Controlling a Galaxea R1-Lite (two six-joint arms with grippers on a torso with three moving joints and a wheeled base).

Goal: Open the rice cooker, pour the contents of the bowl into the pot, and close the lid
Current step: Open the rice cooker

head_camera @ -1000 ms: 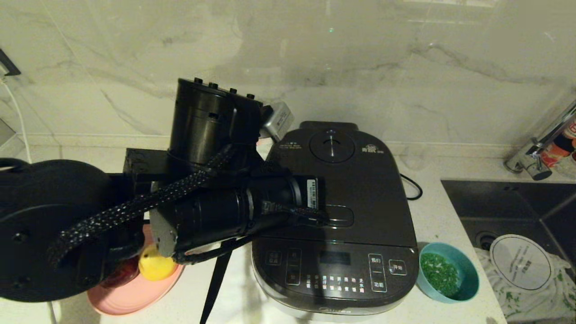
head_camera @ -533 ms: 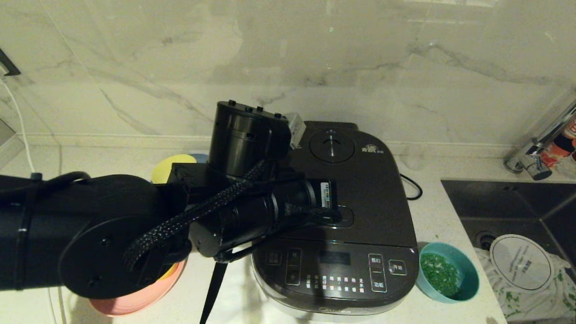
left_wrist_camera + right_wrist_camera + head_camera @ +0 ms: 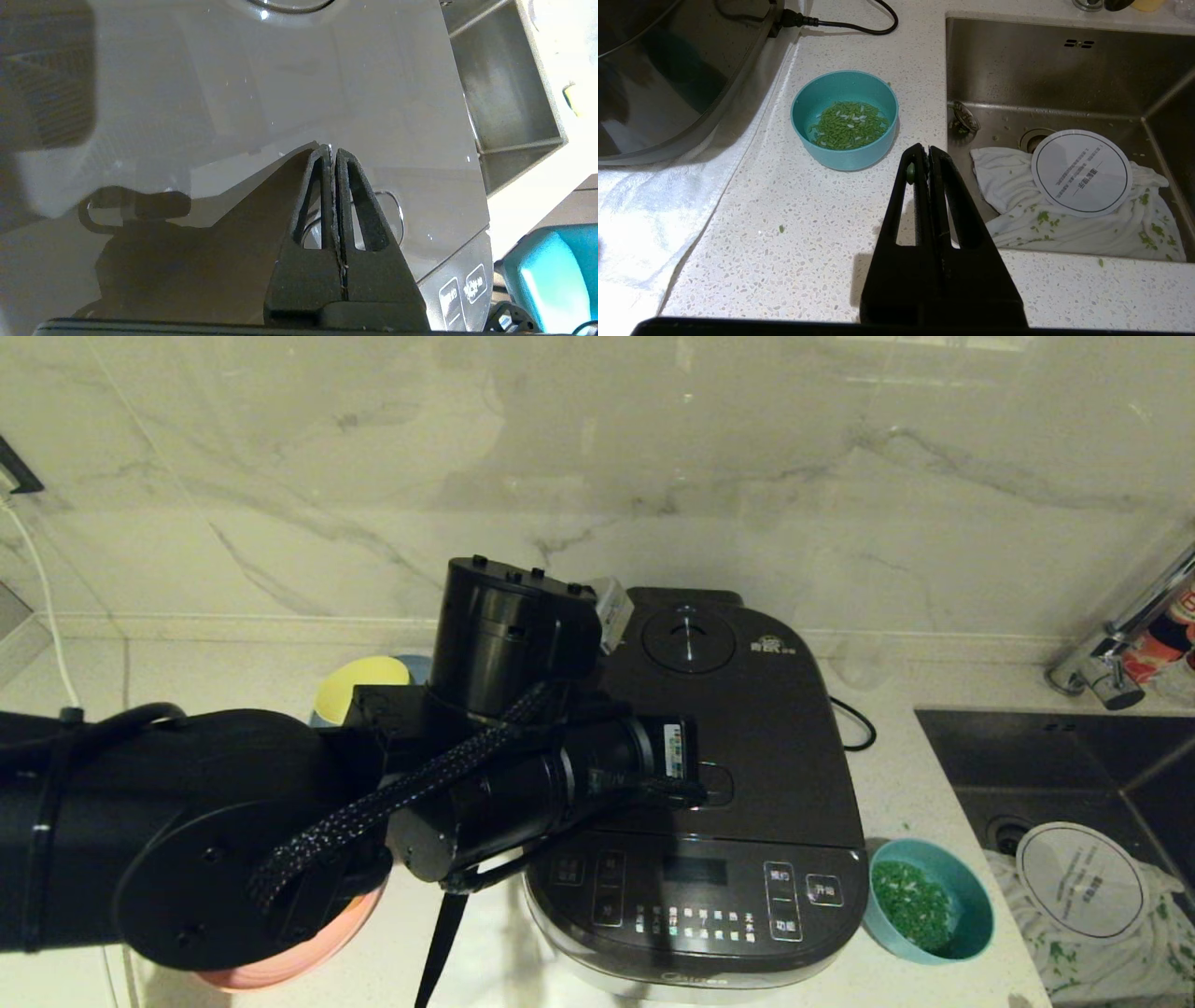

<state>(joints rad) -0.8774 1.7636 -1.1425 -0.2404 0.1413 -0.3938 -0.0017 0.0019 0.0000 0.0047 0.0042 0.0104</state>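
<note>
Head view: the rice cooker [image 3: 709, 803] sits on the counter [image 3: 896, 784], lid [image 3: 747, 728] down, button panel facing the robot; the teal bowl [image 3: 929, 912] stands upright just right of it.

Left wrist view: the left gripper [image 3: 334, 154], jaws pressed together, is over the lid's release button [image 3: 391, 212].

Right wrist view: the right gripper [image 3: 922, 151], jaws together, hangs near the bowl's green contents [image 3: 850, 125].

Dark grey rice cooker [image 3: 709, 784], lid [image 3: 738, 709] shut; teal bowl [image 3: 929, 912] (green bits [image 3: 910, 903] inside) beside it.
</note>
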